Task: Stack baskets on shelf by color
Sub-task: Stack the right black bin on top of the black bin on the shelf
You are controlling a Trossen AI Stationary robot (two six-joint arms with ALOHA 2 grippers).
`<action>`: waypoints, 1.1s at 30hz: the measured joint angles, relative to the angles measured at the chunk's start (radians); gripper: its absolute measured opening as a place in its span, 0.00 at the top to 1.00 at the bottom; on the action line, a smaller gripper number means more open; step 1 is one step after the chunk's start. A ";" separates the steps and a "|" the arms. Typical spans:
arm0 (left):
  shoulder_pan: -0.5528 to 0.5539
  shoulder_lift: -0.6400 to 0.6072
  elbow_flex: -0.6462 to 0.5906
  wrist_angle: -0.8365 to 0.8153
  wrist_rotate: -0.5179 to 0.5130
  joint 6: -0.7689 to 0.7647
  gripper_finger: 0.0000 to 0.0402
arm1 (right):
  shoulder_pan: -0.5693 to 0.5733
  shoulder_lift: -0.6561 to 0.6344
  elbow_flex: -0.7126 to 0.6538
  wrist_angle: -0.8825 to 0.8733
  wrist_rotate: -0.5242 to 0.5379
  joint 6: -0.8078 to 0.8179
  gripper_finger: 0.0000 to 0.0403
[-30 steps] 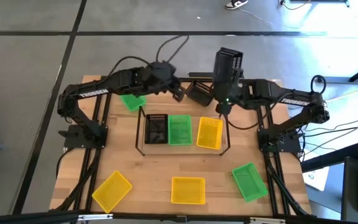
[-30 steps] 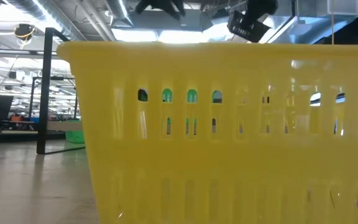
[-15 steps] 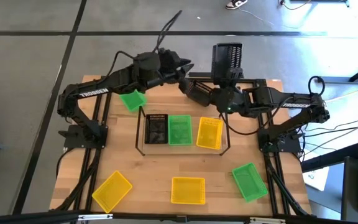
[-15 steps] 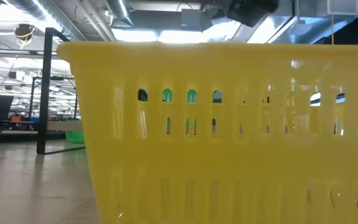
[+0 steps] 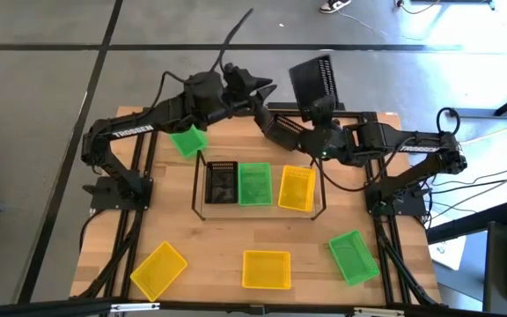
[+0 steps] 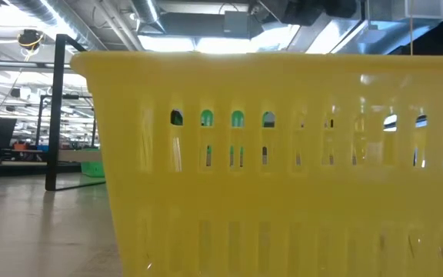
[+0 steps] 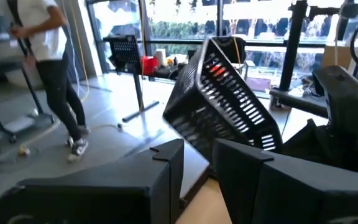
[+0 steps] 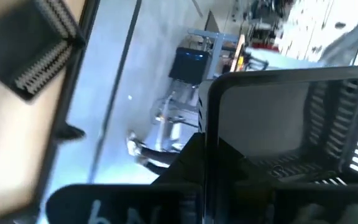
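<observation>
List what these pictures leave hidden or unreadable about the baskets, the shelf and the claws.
- Low view: one yellow basket fills most of the frame, hiding most of the shelf and table.
- High view: how many baskets are nested under the black basket in the shelf is too small to count.
- Right wrist view: the raised black basket is cut off by the frame edge.
- Left claw: too small from above.

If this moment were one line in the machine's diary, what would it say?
right gripper: shut on black basket, held raised behind shelf | left gripper: open, empty, near that basket | shelf: black, green, yellow baskets
</observation>
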 joint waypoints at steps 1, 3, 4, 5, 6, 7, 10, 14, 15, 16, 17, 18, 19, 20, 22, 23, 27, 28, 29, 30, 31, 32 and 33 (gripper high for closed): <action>0.000 0.000 0.000 0.005 0.000 0.018 0.81 | 0.000 0.000 0.000 0.000 0.000 -0.041 1.00; -0.001 0.000 0.000 0.012 0.001 0.030 0.81 | 0.000 0.000 0.000 0.000 -0.002 -0.104 1.00; -0.001 0.000 0.000 0.012 0.001 0.029 0.81 | 0.000 0.000 0.000 -0.001 -0.010 -0.127 1.00; -0.001 -0.001 0.000 0.012 0.001 0.023 0.81 | 0.000 0.000 0.000 -0.001 -0.025 -0.148 1.00; -0.001 -0.001 0.000 0.011 0.000 0.018 0.81 | 0.000 0.000 0.000 -0.003 -0.037 -0.173 1.00; -0.001 -0.001 0.000 0.010 0.000 0.018 0.81 | 0.000 0.000 0.000 -0.009 -0.048 -0.200 1.00; -0.006 -0.001 0.000 0.011 -0.001 0.043 0.81 | 0.000 0.000 0.000 -0.042 -0.070 -0.275 1.00; -0.015 -0.001 0.000 0.010 -0.004 0.066 0.81 | 0.000 0.012 -0.001 -0.063 -0.079 -0.326 1.00; -0.015 -0.001 0.000 0.009 -0.006 0.067 0.81 | 0.000 0.016 -0.001 -0.063 -0.077 -0.330 1.00; -0.015 -0.001 0.000 0.003 -0.010 0.068 0.81 | 0.000 0.021 -0.001 -0.063 -0.077 -0.334 1.00; -0.015 -0.001 0.000 -0.006 -0.016 0.068 0.81 | 0.000 0.028 -0.001 -0.062 -0.078 -0.335 1.00; -0.015 -0.001 0.000 -0.016 -0.025 0.068 0.81 | 0.000 0.035 -0.001 -0.062 -0.078 -0.339 1.00; -0.015 -0.001 0.000 -0.033 -0.039 0.068 0.81 | 0.000 0.042 -0.001 -0.063 -0.078 -0.343 1.00; -0.015 -0.001 0.000 -0.054 -0.059 0.068 0.81 | 0.000 0.049 -0.001 -0.062 -0.078 -0.343 1.00; -0.015 -0.001 0.000 -0.091 -0.090 0.069 0.81 | 0.000 0.062 -0.001 -0.062 -0.078 -0.343 1.00; -0.015 -0.001 0.000 -0.108 -0.099 0.067 0.81 | 0.000 0.068 -0.001 -0.062 -0.078 -0.345 1.00; -0.015 -0.001 0.000 -0.125 -0.109 0.066 0.81 | 0.000 0.081 -0.001 -0.059 -0.078 -0.348 1.00; -0.015 -0.001 0.000 -0.128 -0.109 0.066 0.81 | 0.000 0.084 -0.001 -0.058 -0.078 -0.348 1.00; -0.015 -0.001 0.000 -0.134 -0.109 0.066 0.81 | 0.000 0.085 -0.001 -0.058 -0.078 -0.348 1.00; -0.015 -0.001 0.000 -0.143 -0.109 0.062 0.81 | 0.000 0.085 -0.001 -0.058 -0.079 -0.348 1.00; -0.015 -0.001 0.000 -0.154 -0.108 0.058 0.81 | 0.000 0.085 -0.001 -0.057 -0.078 -0.348 1.00; -0.015 0.000 0.000 -0.165 -0.109 0.050 0.81 | 0.000 0.085 -0.001 -0.054 -0.078 -0.348 1.00; -0.015 0.005 0.000 -0.167 -0.110 0.041 0.81 | 0.000 0.085 -0.001 -0.052 -0.078 -0.348 1.00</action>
